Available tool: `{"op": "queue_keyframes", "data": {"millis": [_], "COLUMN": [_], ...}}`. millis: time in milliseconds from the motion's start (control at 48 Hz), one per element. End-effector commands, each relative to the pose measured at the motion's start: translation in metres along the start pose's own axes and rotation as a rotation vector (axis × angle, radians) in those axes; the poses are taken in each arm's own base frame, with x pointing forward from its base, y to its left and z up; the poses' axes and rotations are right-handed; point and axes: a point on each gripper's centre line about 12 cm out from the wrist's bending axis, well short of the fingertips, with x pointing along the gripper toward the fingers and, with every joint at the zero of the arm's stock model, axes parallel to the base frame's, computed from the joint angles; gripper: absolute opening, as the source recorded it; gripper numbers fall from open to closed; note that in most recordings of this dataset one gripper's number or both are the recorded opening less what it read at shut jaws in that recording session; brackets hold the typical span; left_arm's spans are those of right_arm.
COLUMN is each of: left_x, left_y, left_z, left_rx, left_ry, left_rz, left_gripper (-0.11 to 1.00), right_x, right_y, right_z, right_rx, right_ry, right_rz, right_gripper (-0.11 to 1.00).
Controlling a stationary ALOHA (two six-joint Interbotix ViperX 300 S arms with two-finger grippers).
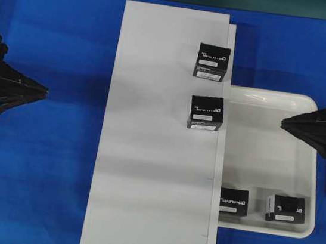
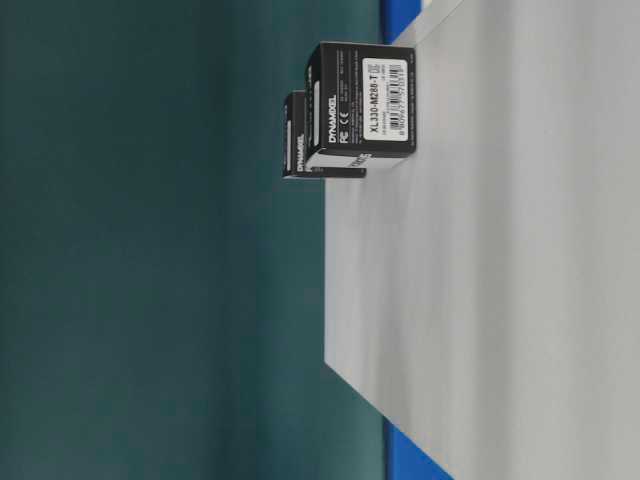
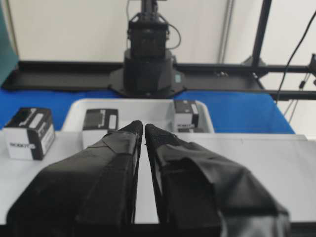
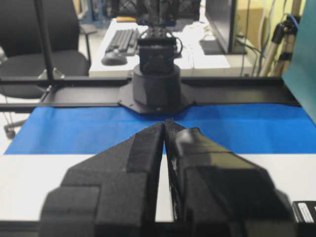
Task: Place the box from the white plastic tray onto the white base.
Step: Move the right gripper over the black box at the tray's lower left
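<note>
Matte white base (image 2: 500, 280) under DYNAMIXEL box (image 2: 362, 105), label XL330-M288-T.

Four small black boxes appear in the overhead view. Two stand on the white base (image 1: 152, 157): one near the far end (image 1: 212, 61) and one nearer the middle (image 1: 205, 112). Two more sit in the white plastic tray (image 1: 300, 176): one with logo lettering on top (image 1: 234, 201) and one showing a white side panel (image 1: 285, 208). There is one base and one tray, both on a single blue table surface (image 1: 38, 159). Two black grippers are visible, the left gripper (image 1: 45, 90) and the right gripper (image 1: 283, 122).
</note>
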Motion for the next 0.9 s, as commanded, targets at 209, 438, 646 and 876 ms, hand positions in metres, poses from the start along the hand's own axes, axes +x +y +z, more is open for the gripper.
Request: {"op": "queue_keyframes", "data": {"millis": [209, 438, 646, 876], "left_x": [0.009, 0.013, 0.017, 0.019], "left_y": [0.001, 0.0, -0.001, -0.001], "left_z": [0.014, 0.024, 0.027, 0.024], "left_rx": [0.005, 0.001, 0.001, 0.0], "left_ry": [0.02, 0.078, 0.087, 0.114], "left_rz": [0.006, 0.0, -0.004, -0.007], "left_gripper": [-0.07, -0.07, -0.07, -0.07], "right_x": [0.005, 0.002, 0.003, 0.024], "right_y": [-0.002, 0.005, 0.029, 0.057], "right_z": [0.005, 0.014, 0.02, 0.005], "right_rx": [0.129, 0.173, 0.201, 0.191], "right_ry": [0.257, 0.527, 0.745, 0.995], "right_rz": [-0.025, -0.004, 0.095, 0.189], "right_gripper": [-0.03, -0.03, -0.03, -0.03]}}
